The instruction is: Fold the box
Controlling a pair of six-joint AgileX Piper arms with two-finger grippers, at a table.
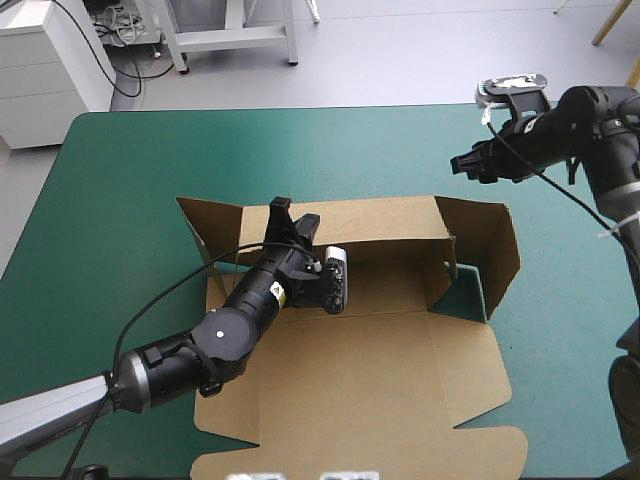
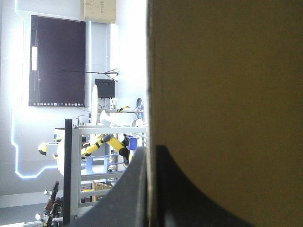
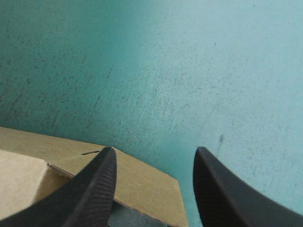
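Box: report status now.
Left gripper shut on the box, far wall. Right gripper open near its right wall. Lid flat. Nothing in the way.

You have nothing here that can be read. Each arm has a small sticker (image 1: pixel 277 292) just behind its gripper (image 1: pixel 293 216), and the print is too small to make out. The brown board of the box (image 1: pixel 380 360) shows you no lettering, either at the wall the left gripper holds or at the corner beneath the right gripper (image 3: pixel 156 152).
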